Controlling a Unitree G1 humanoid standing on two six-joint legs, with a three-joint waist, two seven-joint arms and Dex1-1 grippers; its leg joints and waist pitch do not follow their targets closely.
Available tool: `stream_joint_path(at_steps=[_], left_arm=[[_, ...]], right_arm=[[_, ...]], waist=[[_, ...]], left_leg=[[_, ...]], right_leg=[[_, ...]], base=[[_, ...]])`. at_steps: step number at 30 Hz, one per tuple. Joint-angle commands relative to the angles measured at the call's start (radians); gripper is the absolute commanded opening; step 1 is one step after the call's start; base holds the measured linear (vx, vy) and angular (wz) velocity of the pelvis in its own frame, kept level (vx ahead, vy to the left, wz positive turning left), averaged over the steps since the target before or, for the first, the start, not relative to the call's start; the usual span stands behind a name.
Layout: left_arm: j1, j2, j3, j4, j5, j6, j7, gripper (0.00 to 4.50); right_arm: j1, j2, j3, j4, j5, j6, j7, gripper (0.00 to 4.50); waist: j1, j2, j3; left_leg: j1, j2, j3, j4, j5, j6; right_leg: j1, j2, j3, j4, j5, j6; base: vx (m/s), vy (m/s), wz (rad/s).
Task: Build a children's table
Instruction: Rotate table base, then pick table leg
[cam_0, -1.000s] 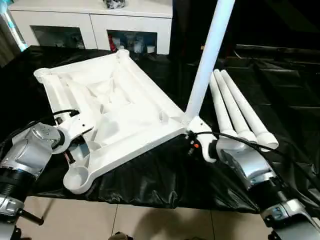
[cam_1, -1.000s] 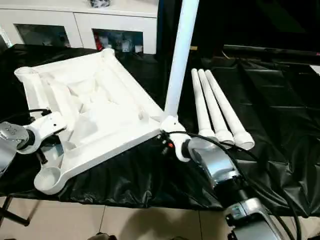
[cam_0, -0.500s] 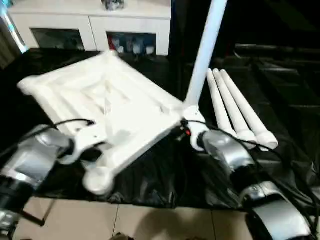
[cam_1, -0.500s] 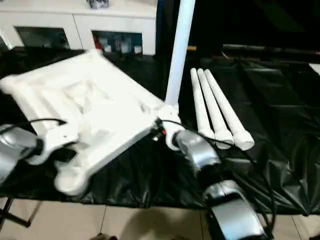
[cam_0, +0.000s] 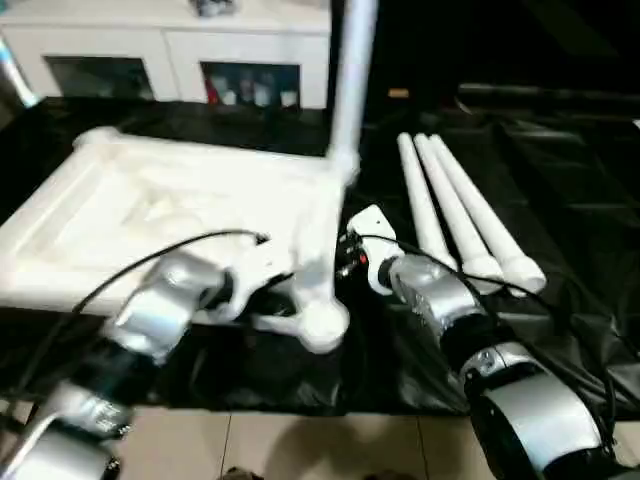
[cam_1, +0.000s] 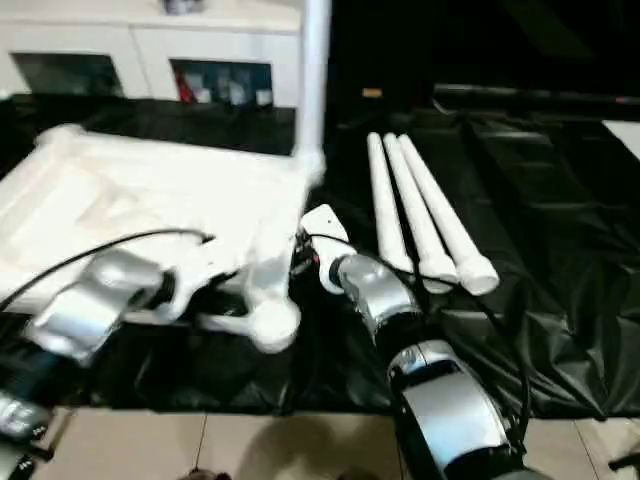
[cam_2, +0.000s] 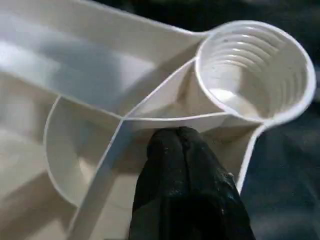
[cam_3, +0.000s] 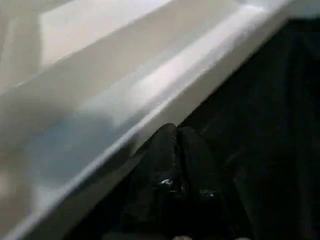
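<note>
We see that the white plastic rectangular tabletop (cam_0: 180, 215), lying ribbed underside up on the black plastic sheet (cam_0: 560, 180), has swung round since a second ago: its long edges now run roughly nine to three o'clock across the head view instead of slanting. The one white tube leg already fitted (cam_0: 350, 80) stands upright at the tabletop's one o'clock corner, and the empty round corner socket (cam_0: 322, 325) now sits at five o'clock, right in front of us. We judge this turn brings that open socket within reach for the next leg.

Our left gripper (cam_2: 182, 150) has its black fingers pressed together with nothing between them, in a hollow of the underside against a thin rib, just beside the empty socket. Our right gripper (cam_3: 176, 150) is closed; its fingers are pressed together with nothing between them, their tips against the tabletop's outer edge.

The three loose white tube legs (cam_0: 455, 205) lie side by side at two o'clock, apart from the tabletop, untouched.
</note>
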Motion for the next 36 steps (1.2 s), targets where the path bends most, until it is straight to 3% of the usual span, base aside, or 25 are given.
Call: stream_joint_path(at_steps=[1, 3, 7, 12, 14, 15, 18, 21, 22, 26, 27, 30, 33, 36], left_arm=[[-0.039, -0.033, -0.006, 0.056, 0.009, -0.063, 0.059, 0.00], [-0.049, -0.040, 0.000, 0.075, 0.018, -0.079, 0.081, 0.00], [-0.055, -0.043, 0.017, 0.078, 0.018, -0.079, 0.095, 0.00], [-0.061, -0.016, 0.050, 0.089, 0.017, -0.122, 0.131, 0.00], [-0.067, -0.007, 0.089, 0.096, 0.001, -0.137, 0.160, 0.00], [-0.069, -0.005, 0.106, 0.092, -0.012, -0.128, 0.160, 0.20], [-0.074, 0.008, 0.158, 0.053, -0.065, -0.089, 0.146, 0.41], [-0.080, 0.008, 0.187, 0.029, -0.089, -0.068, 0.145, 0.66], [-0.081, 0.007, 0.190, 0.026, -0.090, -0.065, 0.146, 0.77], [-0.067, 0.011, 0.191, -0.018, -0.109, -0.073, 0.128, 0.91], [-0.048, 0.011, 0.193, -0.070, -0.132, -0.049, 0.114, 1.18], [-0.024, 0.018, 0.190, -0.138, -0.150, -0.003, 0.099, 1.24], [-0.009, 0.032, 0.188, -0.176, -0.159, 0.031, 0.089, 1.54], [0.015, 0.058, 0.189, -0.226, -0.170, 0.078, 0.075, 1.67]], right_arm=[[-0.023, 0.022, 0.008, -0.002, 0.002, -0.022, 0.004, 0.04], [-0.019, 0.007, -0.001, -0.005, 0.006, -0.029, 0.003, 0.04], [-0.016, -0.018, -0.022, -0.014, 0.006, -0.046, 0.013, 0.04], [-0.050, -0.079, -0.095, -0.052, 0.044, -0.001, -0.008, 0.04], [-0.083, -0.108, -0.151, -0.067, 0.091, 0.056, -0.019, 0.04], [-0.096, -0.118, -0.167, -0.065, 0.100, 0.069, -0.034, 0.21], [-0.157, -0.151, -0.220, 0.012, 0.117, 0.067, -0.136, 0.43], [-0.192, -0.163, -0.238, 0.084, 0.115, 0.052, -0.186, 0.76], [-0.198, -0.165, -0.240, 0.095, 0.113, 0.050, -0.194, 0.83], [-0.225, -0.168, -0.269, 0.157, 0.122, 0.067, -0.251, 1.14], [-0.232, -0.166, -0.288, 0.178, 0.127, 0.076, -0.265, 1.29], [-0.240, -0.163, -0.299, 0.203, 0.129, 0.083, -0.265, 1.35], [-0.247, -0.162, -0.302, 0.225, 0.126, 0.083, -0.286, 1.71], [-0.254, -0.161, -0.308, 0.252, 0.129, 0.082, -0.299, 1.90]], waist=[[0.004, 0.007, -0.075], [0.003, 0.014, -0.076], [0.004, 0.014, -0.077], [0.004, 0.021, -0.074], [0.004, 0.017, -0.074], [0.006, 0.018, -0.073], [0.007, 0.012, -0.071], [0.006, 0.011, -0.071], [0.007, 0.006, -0.071], [0.012, 0.005, -0.078], [0.014, -0.002, -0.078], [0.015, -0.002, -0.078], [0.016, -0.002, -0.075], [0.019, -0.006, -0.072]], left_leg=[[0.023, 0.019, -0.011, -0.055, -0.226, -0.009], [0.021, 0.020, -0.013, -0.054, -0.218, -0.005], [0.022, 0.023, -0.013, -0.053, -0.214, 0.007], [0.027, 0.024, -0.015, -0.056, -0.262, -0.008], [0.028, 0.023, -0.014, -0.055, -0.264, -0.008], [0.027, 0.023, -0.013, -0.053, -0.257, -0.010], [0.029, 0.021, -0.011, -0.052, -0.269, -0.025], [0.027, 0.019, -0.011, -0.050, -0.275, -0.030], [0.025, 0.020, -0.010, -0.049, -0.264, -0.025], [0.019, 0.020, -0.008, -0.044, -0.191, 0.000], [0.016, 0.021, -0.008, -0.044, -0.173, 0.013], [0.014, 0.021, -0.006, -0.041, -0.151, 0.032], [0.015, 0.022, -0.006, -0.042, -0.168, 0.032], [0.017, 0.024, -0.008, -0.045, -0.202, 0.007]], right_leg=[[0.048, -0.041, 0.022, -0.062, -0.096, -0.235], [0.053, -0.041, 0.022, -0.060, -0.071, -0.239], [0.053, -0.040, 0.019, -0.057, -0.047, -0.257], [0.050, -0.037, 0.018, -0.062, -0.095, -0.256], [0.052, -0.035, 0.018, -0.060, -0.093, -0.254], [0.051, -0.036, 0.018, -0.059, -0.095, -0.255], [0.044, -0.038, 0.018, -0.061, -0.145, -0.251], [0.044, -0.039, 0.018, -0.063, -0.172, -0.243], [0.045, -0.040, 0.019, -0.062, -0.163, -0.240], [0.048, -0.039, 0.019, -0.052, -0.075, -0.248], [0.050, -0.040, 0.018, -0.049, -0.048, -0.253], [0.049, -0.038, 0.015, -0.045, -0.024, -0.262], [0.046, -0.039, 0.015, -0.048, -0.061, -0.255], [0.043, -0.041, 0.015, -0.049, -0.124, -0.236]], base=[[0.000, 0.000, 0.00], [0.000, 0.000, 0.00], [0.000, 0.000, 0.00], [0.000, 0.000, 0.00], [0.000, 0.000, 0.00], [0.000, 0.000, 0.00], [0.000, 0.000, 0.00], [0.000, 0.000, 0.00], [0.000, 0.000, 0.00], [0.000, 0.000, 0.00], [0.000, 0.000, 0.00], [0.000, 0.000, 0.00], [0.000, 0.000, 0.00], [0.000, 0.000, 0.00]])
